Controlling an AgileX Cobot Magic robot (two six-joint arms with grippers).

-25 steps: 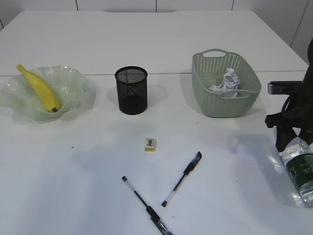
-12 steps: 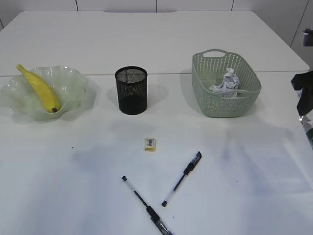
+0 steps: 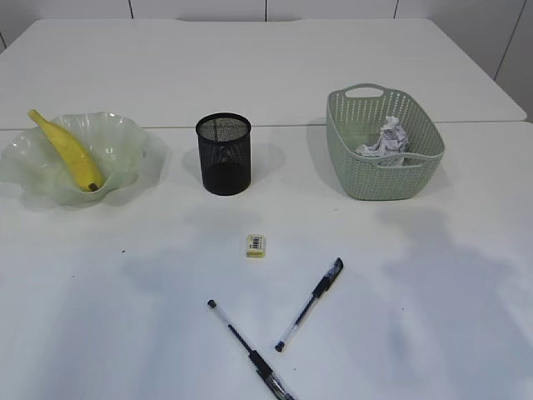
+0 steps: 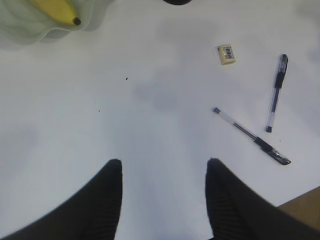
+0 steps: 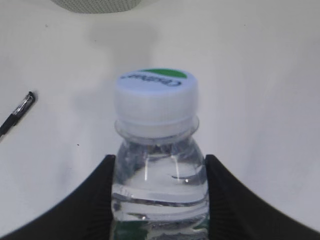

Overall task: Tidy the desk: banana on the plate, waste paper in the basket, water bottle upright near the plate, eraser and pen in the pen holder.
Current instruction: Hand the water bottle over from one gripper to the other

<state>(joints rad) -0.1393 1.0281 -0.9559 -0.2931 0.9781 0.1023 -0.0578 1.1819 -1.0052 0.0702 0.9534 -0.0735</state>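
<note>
White tabletop (image 3: 275,67) under everything, pale wall panels behind.
Sage-green perforated plastic basket (image 3: 420,171) at right rear, holding crumpled white waste paper (image 3: 385,138).
Translucent pale-green wavy-rimmed plate (image 3: 125,137) at left rear, with yellow banana (image 3: 68,152) lying diagonally in it.
Black wire-mesh pen holder (image 3: 223,154) standing between plate and basket; contents not discernible.
Clear water bottle with white cap (image 5: 157,150) gripped at the shoulder by right gripper (image 5: 159,192), cap toward camera, black fingers (image 5: 92,200) pressed on both sides; out of exterior view.
Left gripper (image 4: 164,197) spread apart, holding nothing, hovering above bare table.
Two black-and-clear pens loose at front: one (image 3: 310,303) right, other (image 3: 250,351) left, nearly touching.
Small yellow eraser (image 3: 256,245) loose between holder and pens.
</note>
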